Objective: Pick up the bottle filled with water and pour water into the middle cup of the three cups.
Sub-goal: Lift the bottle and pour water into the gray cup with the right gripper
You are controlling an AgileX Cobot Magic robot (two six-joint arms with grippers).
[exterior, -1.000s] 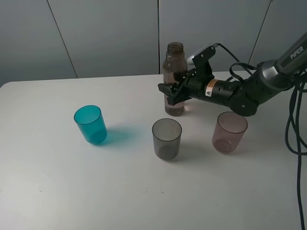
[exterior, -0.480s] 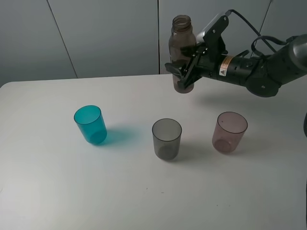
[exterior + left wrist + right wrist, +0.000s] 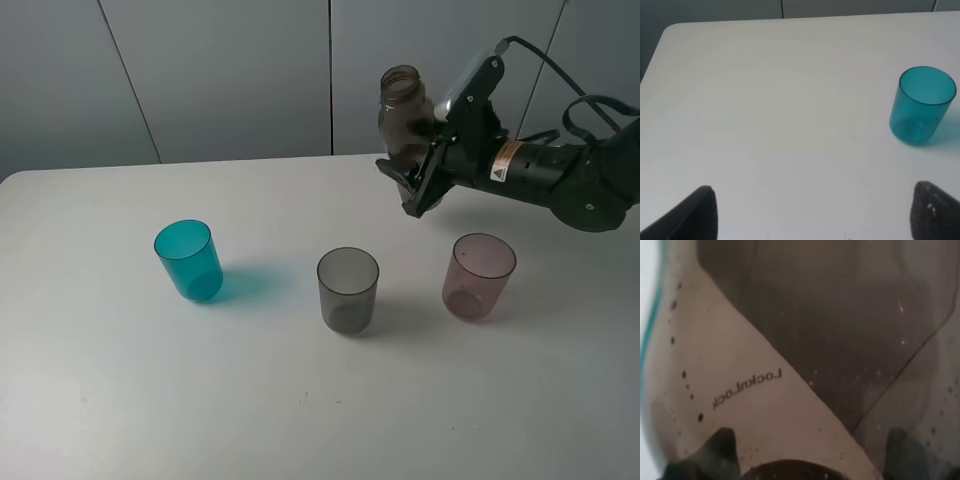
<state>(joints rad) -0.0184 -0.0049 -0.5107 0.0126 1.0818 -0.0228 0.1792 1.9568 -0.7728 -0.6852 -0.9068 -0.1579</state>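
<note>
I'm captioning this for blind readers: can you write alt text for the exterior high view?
The right gripper holds a capless brownish bottle in the air above a white table. Three tumblers stand in a row in front: teal cup, smoky grey cup in the middle, pinkish-mauve cup.

Right arm (image 3: 560, 178): enters from the right side of the high view, forearm near level and held clear above the surface (image 3: 120, 400). Right gripper (image 3: 405, 188): points toward the middle, fingers (image 3: 414, 203) clamped on the lower body of the bottle (image 3: 402, 105), which is carried off the surface and leans slightly. Left gripper (image 3: 812, 215): fingers (image 3: 695, 215) spread wide apart, angled down over the surface. Left arm lies outside the high view.
</note>
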